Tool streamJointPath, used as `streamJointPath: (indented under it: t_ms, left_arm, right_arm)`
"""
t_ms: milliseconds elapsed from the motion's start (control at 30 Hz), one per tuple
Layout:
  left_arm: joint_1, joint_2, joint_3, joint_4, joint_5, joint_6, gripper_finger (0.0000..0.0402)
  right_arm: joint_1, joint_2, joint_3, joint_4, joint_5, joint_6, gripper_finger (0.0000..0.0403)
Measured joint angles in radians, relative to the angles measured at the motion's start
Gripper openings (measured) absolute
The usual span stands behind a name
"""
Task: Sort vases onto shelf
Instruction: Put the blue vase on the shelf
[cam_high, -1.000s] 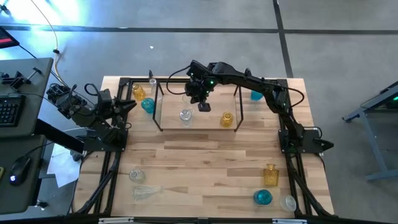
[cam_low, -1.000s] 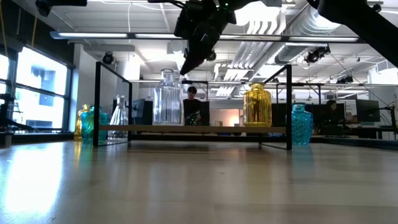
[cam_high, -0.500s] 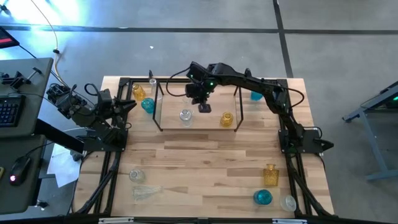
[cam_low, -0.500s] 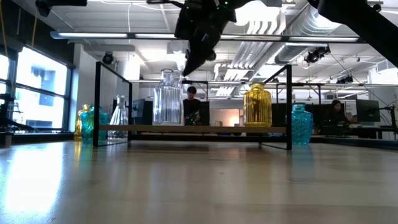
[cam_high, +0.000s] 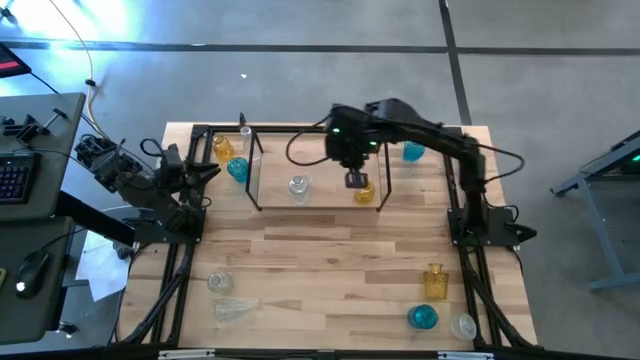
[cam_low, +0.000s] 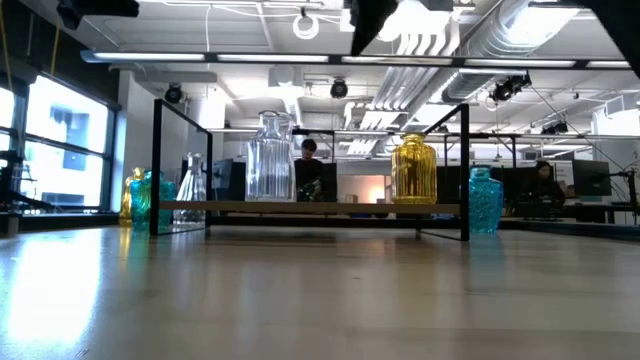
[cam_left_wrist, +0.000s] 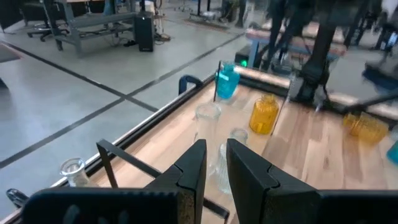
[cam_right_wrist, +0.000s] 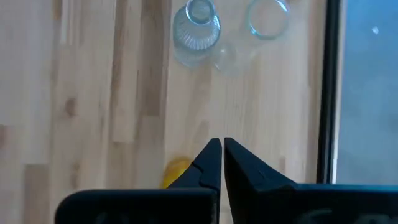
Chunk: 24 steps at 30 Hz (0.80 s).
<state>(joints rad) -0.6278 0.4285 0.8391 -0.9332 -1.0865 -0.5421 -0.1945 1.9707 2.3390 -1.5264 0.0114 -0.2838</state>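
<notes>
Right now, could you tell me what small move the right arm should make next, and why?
Probably swing the shut, empty right end effector away from the black wire shelf toward the unsorted amber squarish glass vase at the table's near right; the shelf holds only two clear vases and an amber one.

table (cam_high: 330, 250): light wood, vases scattered | shelf (cam_high: 318, 205): two clear vases (cam_high: 298, 187), amber vase (cam_high: 365, 191)

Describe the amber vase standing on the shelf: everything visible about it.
The amber vase is a translucent yellow glass jar with a rounded, ribbed body and a short, narrow neck. It stands upright on the light wood floor of the shelf, toward the right end, apart from the clear vases to its left. From above, the right gripper hangs right beside it, shut and empty; nothing touches the vase but the shelf floor.
</notes>
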Motion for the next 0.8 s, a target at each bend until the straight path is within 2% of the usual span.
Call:
streamJointPath:
  t_ms: [133,467,633,800]
  left_arm:
    - [0.000,0.000,-0.027,0.013,0.020,-0.004,0.0056]
    - [-0.002,0.006,-0.055,0.170,0.223,0.049,0.0056]
    - [-0.002,0.067,-0.055,0.316,0.307,0.109,0.0056]
    - [-0.006,0.193,-0.054,0.474,0.351,0.141,0.0056]
  right_arm:
    - [0.096,-0.092,0.000,-0.033,0.080,0.144,0.0000]
    - [0.396,-0.209,0.000,-0.045,0.285,0.456,0.0000]
    - [0.523,-0.212,-0.020,-0.044,0.362,0.512,0.0000]
    - [0.605,-0.211,-0.124,-0.044,0.390,0.579,0.0000]
